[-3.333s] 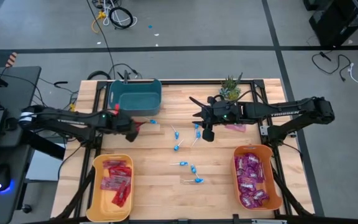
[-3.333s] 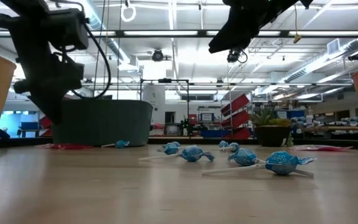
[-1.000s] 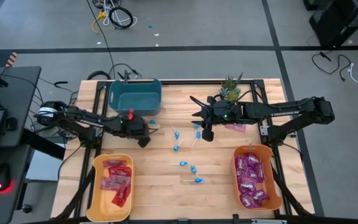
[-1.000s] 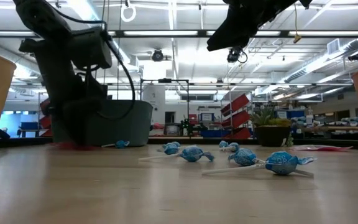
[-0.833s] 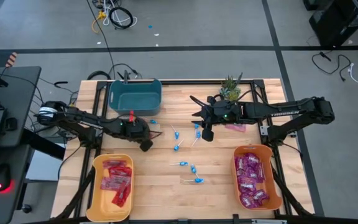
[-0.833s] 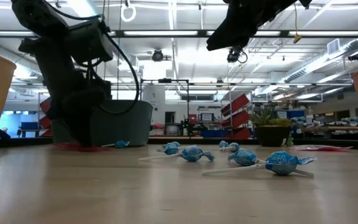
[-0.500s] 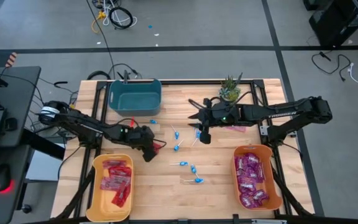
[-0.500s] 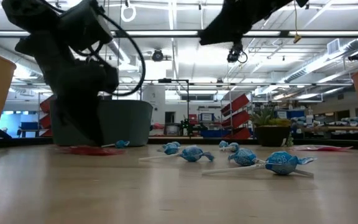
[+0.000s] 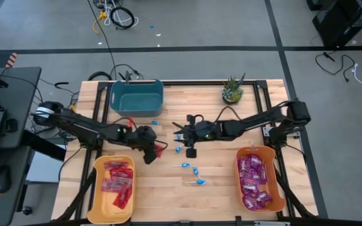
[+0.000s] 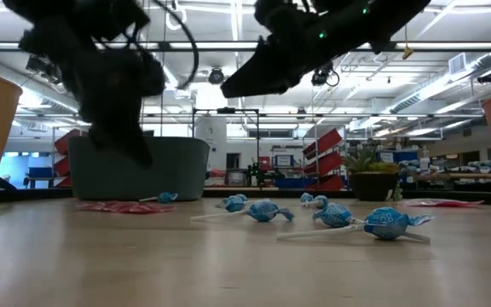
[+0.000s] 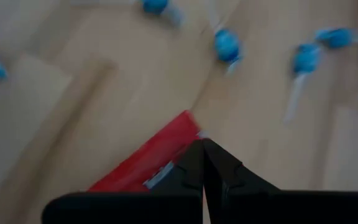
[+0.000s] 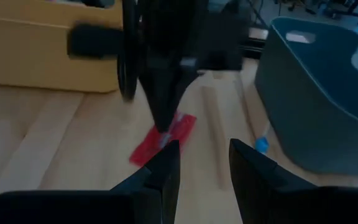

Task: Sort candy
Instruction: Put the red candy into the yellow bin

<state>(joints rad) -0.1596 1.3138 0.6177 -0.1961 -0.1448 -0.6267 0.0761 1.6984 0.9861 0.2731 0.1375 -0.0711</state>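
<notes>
My left gripper (image 9: 154, 152) is shut, left of the table's middle. Its tips stand over a flat red packet (image 11: 143, 163), which the low view shows lying on the wood (image 10: 116, 206) below them. My right gripper (image 12: 202, 155) is open with nothing between its fingers. It hangs above the table's middle (image 9: 188, 148), facing the left gripper. Several blue lollipops (image 9: 195, 171) lie on the wood under and near it. Red packets fill the yellow bin (image 9: 97, 188); purple packets fill the orange bin (image 9: 275, 182). My left gripper points its shut fingers (image 11: 191, 163) slanting down, next to one end of the red packet (image 11: 182, 134). The packet lies flat on the table. I cannot tell whether the tips touch it.
The teal bin (image 9: 137, 94) stands at the far left, with one lollipop (image 9: 154, 122) in front of it. A potted plant (image 9: 232, 93) is at the far right. Another flat packet (image 10: 440, 203) lies on the table's right side.
My left gripper, still shut, has gone toward the table's middle and near edge, and has turned, staying about as high as before. The red packet has slid along the table with it, away from the teal bin. My right gripper has come down and leftward over the lollipops.
</notes>
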